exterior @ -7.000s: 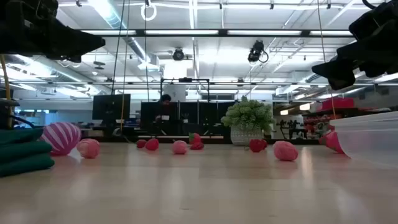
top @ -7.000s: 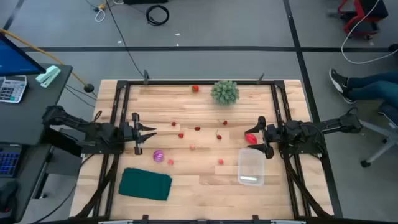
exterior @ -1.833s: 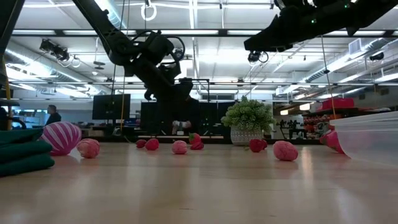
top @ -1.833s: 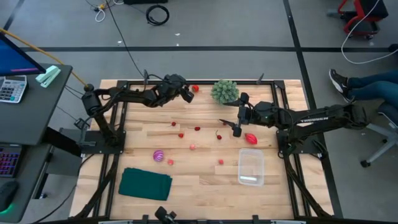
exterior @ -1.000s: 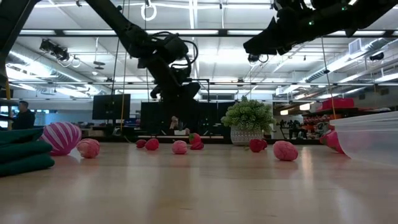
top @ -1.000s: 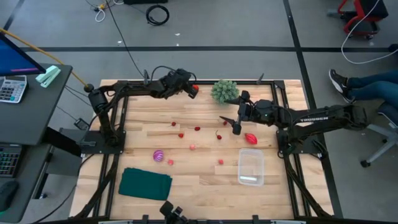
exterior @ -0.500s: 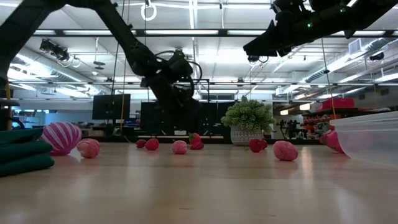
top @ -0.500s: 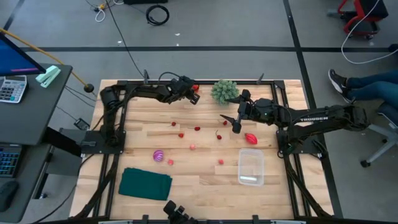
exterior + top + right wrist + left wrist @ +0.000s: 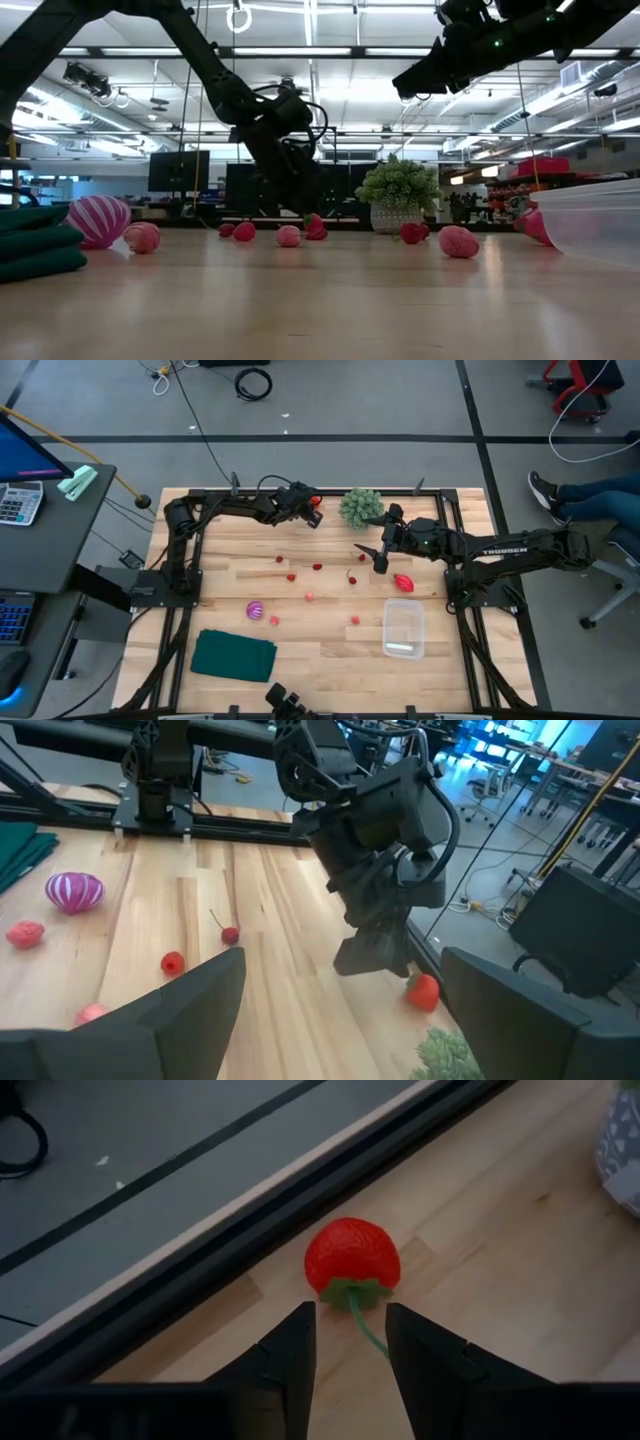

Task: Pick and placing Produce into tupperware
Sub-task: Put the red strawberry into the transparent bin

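A red berry with a green stalk [image 9: 352, 1257] lies on the wood by the table's far rail [image 9: 314, 501]. My left gripper [image 9: 350, 1312] is open just short of it, a finger on either side of the stalk and touching nothing; it shows low over the table [image 9: 305, 205]. My right gripper [image 9: 368, 560] hangs open, wide, above the table's middle. Several small red pieces [image 9: 317, 567] lie scattered there. The larger red piece [image 9: 403, 582] rests beside the clear tupperware [image 9: 403, 628]. The purple-striped ball [image 9: 255, 610] sits toward the left.
A green bushy plant [image 9: 361, 506] stands at the far edge, just right of my left gripper. A dark green folded cloth [image 9: 234, 656] lies at the near left. Black rails [image 9: 200, 520] run along the table's sides. A person's legs [image 9: 590, 495] show off the table's right.
My left gripper has moved down and a little toward the table's right, nearing the red berry at the far rail, while that arm's elbow has swung in over the table's left side. The berry has stayed where it was.
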`<act>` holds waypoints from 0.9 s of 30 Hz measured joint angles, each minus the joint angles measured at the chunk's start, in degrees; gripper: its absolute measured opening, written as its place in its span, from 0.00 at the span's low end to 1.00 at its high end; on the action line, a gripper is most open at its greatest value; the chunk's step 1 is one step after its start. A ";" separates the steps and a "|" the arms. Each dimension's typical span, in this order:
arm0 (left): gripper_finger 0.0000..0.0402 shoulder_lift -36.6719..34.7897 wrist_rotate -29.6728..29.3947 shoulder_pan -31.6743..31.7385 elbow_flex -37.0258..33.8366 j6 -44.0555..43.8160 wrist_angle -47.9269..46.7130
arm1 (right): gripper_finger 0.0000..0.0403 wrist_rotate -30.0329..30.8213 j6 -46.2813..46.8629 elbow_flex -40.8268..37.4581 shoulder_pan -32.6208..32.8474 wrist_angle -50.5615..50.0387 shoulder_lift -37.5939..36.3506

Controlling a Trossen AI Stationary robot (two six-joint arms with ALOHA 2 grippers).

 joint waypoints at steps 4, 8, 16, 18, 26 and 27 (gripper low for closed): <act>0.31 0.00 0.25 -0.02 0.00 -0.02 -0.14 | 0.85 -0.01 0.00 0.00 0.00 -0.12 0.00; 0.32 0.00 0.38 0.00 0.00 -0.07 -1.14 | 0.85 -0.02 0.00 0.00 0.00 -0.20 0.00; 0.31 0.00 0.42 0.04 0.00 0.02 -1.66 | 0.85 -0.02 0.00 0.00 0.00 -0.68 0.00; 0.30 0.00 0.40 0.03 0.00 0.43 -1.52 | 0.85 -0.02 0.00 0.00 0.00 -0.99 0.00; 0.32 0.00 0.42 -0.07 0.00 0.46 -1.29 | 0.85 -0.04 0.00 0.00 0.00 -1.01 0.00; 0.32 0.00 0.42 -0.05 0.00 0.46 -1.27 | 0.85 -0.02 0.00 0.00 0.00 -1.01 0.00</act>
